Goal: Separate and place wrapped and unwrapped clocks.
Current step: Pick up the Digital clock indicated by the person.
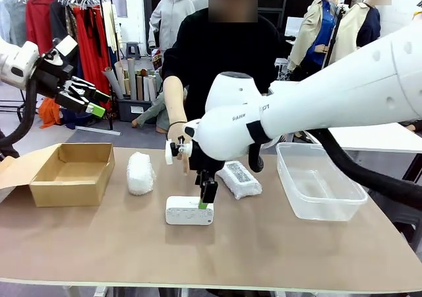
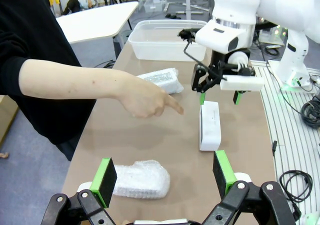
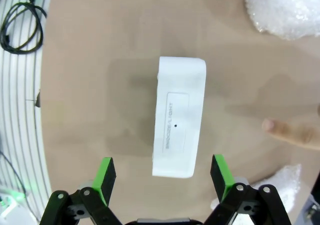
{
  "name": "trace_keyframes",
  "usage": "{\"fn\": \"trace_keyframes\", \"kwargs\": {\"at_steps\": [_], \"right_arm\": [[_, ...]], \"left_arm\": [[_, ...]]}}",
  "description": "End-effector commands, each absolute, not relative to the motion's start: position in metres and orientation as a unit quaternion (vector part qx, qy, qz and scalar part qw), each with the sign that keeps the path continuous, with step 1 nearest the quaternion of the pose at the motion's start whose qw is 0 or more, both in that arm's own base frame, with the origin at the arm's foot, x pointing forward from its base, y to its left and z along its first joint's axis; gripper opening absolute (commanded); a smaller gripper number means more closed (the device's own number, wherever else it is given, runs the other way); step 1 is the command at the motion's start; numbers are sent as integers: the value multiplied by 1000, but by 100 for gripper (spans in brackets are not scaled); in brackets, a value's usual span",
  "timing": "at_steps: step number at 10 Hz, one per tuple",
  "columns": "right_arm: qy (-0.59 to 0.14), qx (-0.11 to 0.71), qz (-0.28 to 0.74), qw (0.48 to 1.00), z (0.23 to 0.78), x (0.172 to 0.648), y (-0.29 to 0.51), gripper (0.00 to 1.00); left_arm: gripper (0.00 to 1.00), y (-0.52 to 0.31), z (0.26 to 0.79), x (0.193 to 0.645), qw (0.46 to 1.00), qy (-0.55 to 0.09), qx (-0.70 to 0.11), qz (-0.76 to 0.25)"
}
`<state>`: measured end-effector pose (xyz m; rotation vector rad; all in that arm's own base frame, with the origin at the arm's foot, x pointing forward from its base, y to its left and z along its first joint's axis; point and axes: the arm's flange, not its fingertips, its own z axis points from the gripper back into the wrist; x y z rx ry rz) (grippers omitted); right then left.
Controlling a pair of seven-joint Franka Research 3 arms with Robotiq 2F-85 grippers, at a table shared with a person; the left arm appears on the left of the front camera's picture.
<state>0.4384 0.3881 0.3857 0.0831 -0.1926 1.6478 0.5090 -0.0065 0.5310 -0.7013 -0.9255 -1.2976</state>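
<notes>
The bare white clock [image 1: 189,211] [image 2: 210,126] [image 3: 178,122] lies flat near the table's front middle. My right gripper [image 1: 206,201] [image 2: 218,96] [image 3: 162,172] hangs open just over it, one finger on each long side, with nothing held. A bubble-wrapped bundle [image 1: 140,173] [image 2: 142,186] [image 3: 287,10] lies left of the clock. To the clock's right lies a clear-plastic bundle with a label [image 1: 239,179] [image 2: 161,80] [image 3: 282,182]. My left gripper [image 1: 99,102] [image 2: 164,177] is open and raised high at the left, away from the table.
An open cardboard box [image 1: 72,171] sits at the table's left and a clear plastic bin [image 1: 320,181] [image 2: 165,40] at its right. The person's hand [image 1: 177,135] [image 2: 147,100] reaches over the far edge, its finger [image 3: 282,130] pointing toward the clock.
</notes>
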Motion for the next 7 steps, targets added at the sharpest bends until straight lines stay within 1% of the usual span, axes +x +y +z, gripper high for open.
{"fn": "trace_keyframes", "kwargs": {"at_steps": [1, 2, 7], "right_arm": [[-99, 8, 728, 678, 381, 442, 404, 100], [-104, -6, 722, 684, 374, 442, 410, 100], [-92, 2, 713, 695, 350, 450, 417, 100]], "left_arm": [[100, -7, 532, 508, 643, -408, -308, -571], [100, -7, 532, 508, 643, -408, -308, -571], [100, -7, 532, 508, 643, -408, -308, -571]]}}
